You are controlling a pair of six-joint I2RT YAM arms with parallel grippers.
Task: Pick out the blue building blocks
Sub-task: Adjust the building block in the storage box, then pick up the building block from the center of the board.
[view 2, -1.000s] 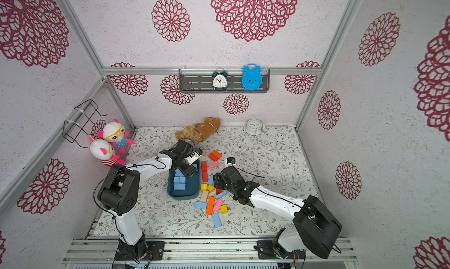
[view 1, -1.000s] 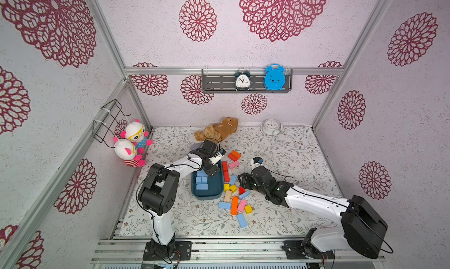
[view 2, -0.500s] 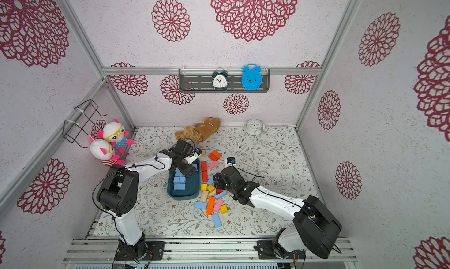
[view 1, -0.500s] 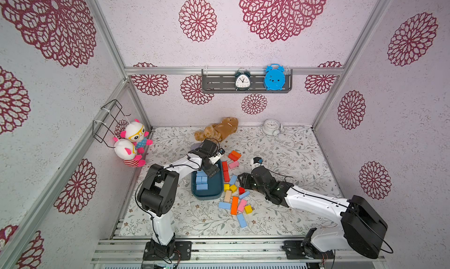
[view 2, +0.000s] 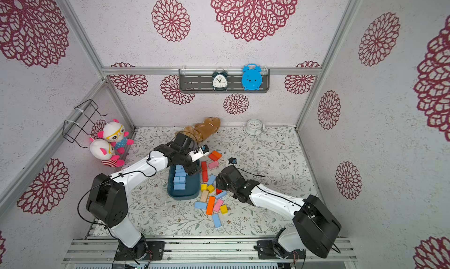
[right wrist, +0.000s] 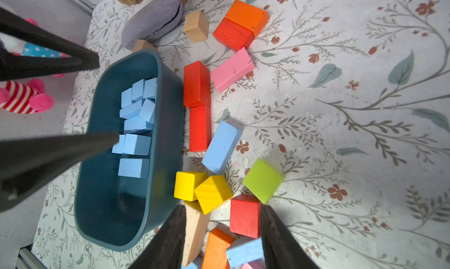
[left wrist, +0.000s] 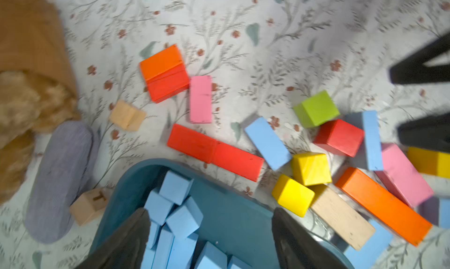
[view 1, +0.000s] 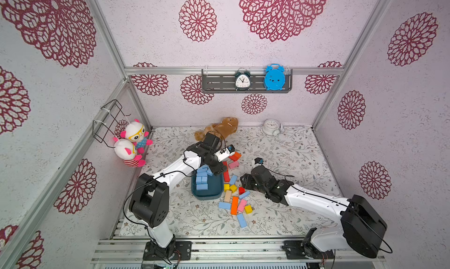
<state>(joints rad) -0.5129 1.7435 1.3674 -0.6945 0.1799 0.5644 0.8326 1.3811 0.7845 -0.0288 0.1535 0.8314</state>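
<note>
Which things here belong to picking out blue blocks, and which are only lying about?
Job: teal tray, blue blocks inside it, loose blue blocks.

Lying about: red blocks, orange blocks, yellow cubes, pink blocks, green cube, tan blocks, brown plush, dolls, clocks.

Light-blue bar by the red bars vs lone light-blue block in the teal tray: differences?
The light-blue bar lies on the floral mat; the lone light-blue block sits inside the teal tray. The bar looks longer and slanted; the block lies roughly square to the tray. Same light blue.

Floral tabletop carries a teal tray, loose blue blocks among other coloured blocks, a brown plush and a white clock.
</note>
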